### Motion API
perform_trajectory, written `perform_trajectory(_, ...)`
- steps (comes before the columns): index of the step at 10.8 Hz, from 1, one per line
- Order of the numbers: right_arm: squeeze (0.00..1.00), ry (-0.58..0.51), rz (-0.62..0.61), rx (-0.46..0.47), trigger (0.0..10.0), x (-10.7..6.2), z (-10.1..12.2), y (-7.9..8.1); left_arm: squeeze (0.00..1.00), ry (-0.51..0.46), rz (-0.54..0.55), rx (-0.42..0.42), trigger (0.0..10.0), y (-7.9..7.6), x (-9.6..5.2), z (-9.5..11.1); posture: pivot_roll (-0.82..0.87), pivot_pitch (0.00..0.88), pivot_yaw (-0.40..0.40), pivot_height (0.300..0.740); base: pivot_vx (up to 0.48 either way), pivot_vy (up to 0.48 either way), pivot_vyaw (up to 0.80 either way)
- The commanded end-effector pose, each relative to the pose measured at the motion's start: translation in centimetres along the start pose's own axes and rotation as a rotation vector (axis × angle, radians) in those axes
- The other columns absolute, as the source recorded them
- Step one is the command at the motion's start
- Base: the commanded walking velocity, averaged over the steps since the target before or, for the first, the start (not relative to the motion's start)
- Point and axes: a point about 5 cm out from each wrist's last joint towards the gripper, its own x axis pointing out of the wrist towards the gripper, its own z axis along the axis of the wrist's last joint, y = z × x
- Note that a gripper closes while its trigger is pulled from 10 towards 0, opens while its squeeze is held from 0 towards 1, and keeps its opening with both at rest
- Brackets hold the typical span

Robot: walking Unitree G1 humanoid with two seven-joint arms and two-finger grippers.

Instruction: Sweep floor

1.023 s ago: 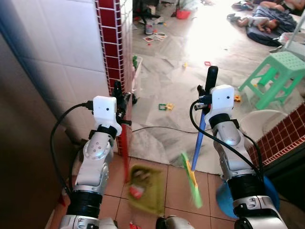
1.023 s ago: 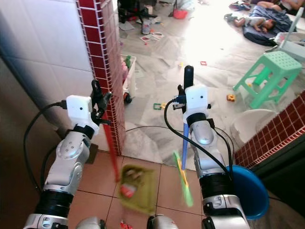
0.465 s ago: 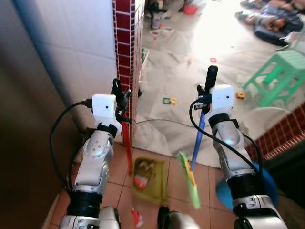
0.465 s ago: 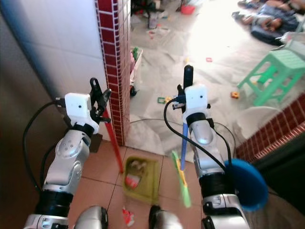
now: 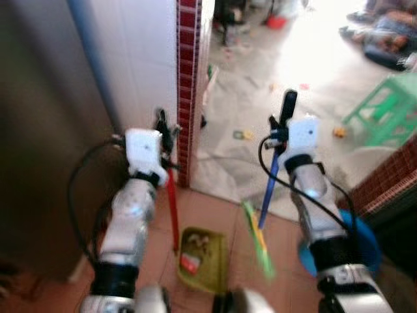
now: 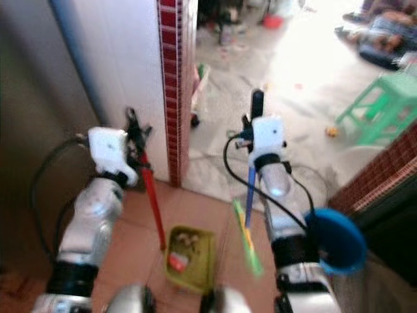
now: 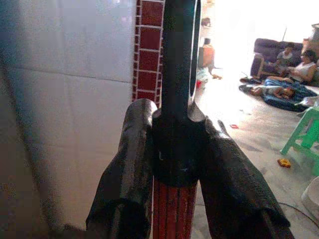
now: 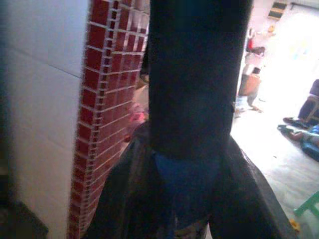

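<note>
Landmark: red-tiled wall corner [image 5: 187,85], upright, edging a white-tiled wall [image 5: 140,65].

Left gripper [image 7: 172,149]: just beside the corner, fingers [image 7: 127,169] clamped on the black-capped red handle [image 5: 172,212] of an olive-green plastic dustpan [image 5: 204,259]. Dustpan rests on the terracotta floor tiles [image 5: 215,208] below the corner, holding scraps, one of them red.

Right gripper [image 8: 192,169]: well to the right of the corner, fingers closed around the blue broom handle with black grip [image 5: 270,189]. Green bristle head [image 5: 258,239] is low, just right of the dustpan.

Further from the corner: green plastic stool [image 5: 384,107]; blue round basin [image 6: 335,240].
</note>
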Motion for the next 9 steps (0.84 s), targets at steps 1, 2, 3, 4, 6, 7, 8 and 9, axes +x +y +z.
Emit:
perform_trajectory(1,0.0,-0.015,-0.008,0.029,10.0,0.2,0.1,-0.2,0.0,-0.029,-0.03,0.0,10.0,-0.5,0.4,0.5,0.01,0.0,-0.059,0.74,-0.274,0.0,0.0)
perform_trajectory(2,0.0,0.004,0.002,0.046,10.0,0.1,-0.5,0.2,0.0,-0.013,-0.033,0.018,10.0,-0.1,0.4,0.1,0.02,0.0,-0.055,0.74,-0.266,0.0,0.0)
perform_trajectory(3,0.0,0.021,0.012,0.056,10.0,-0.1,-1.0,0.7,0.0,0.001,-0.029,0.026,10.0,0.3,0.3,-0.3,0.04,0.0,-0.058,0.74,0.0,0.0,0.0)
perform_trajectory(4,0.0,0.041,0.033,0.062,10.0,-0.2,-1.6,1.3,0.0,0.014,-0.037,0.042,10.0,0.5,0.3,-0.6,0.06,0.0,-0.072,0.74,0.0,0.0,0.0)
perform_trajectory(6,0.0,0.109,0.059,0.042,10.0,-0.7,-3.2,2.4,0.0,0.006,-0.066,0.06,10.0,0.2,0.6,-0.5,0.07,0.0,-0.082,0.74,0.0,0.0,0.0)
perform_trajectory(7,0.0,0.119,0.029,0.079,10.0,-0.9,-3.7,2.6,0.0,0.015,-0.079,0.053,10.0,0.4,0.4,-0.6,0.06,0.0,-0.008,0.74,0.0,0.0,0.0)
perform_trajectory(8,0.0,0.099,-0.018,0.089,10.0,-0.9,-3.6,2.3,0.0,0.028,-0.095,0.044,10.0,0.5,0.4,-0.8,0.04,0.0,0.039,0.74,0.0,0.0,0.0)
perform_trajectory(9,0.0,0.079,-0.076,0.083,10.0,-1.3,-3.6,1.4,0.0,0.05,-0.137,0.054,10.0,0.4,0.5,-1.2,0.0,0.0,0.097,0.74,0.0,0.0,0.0)
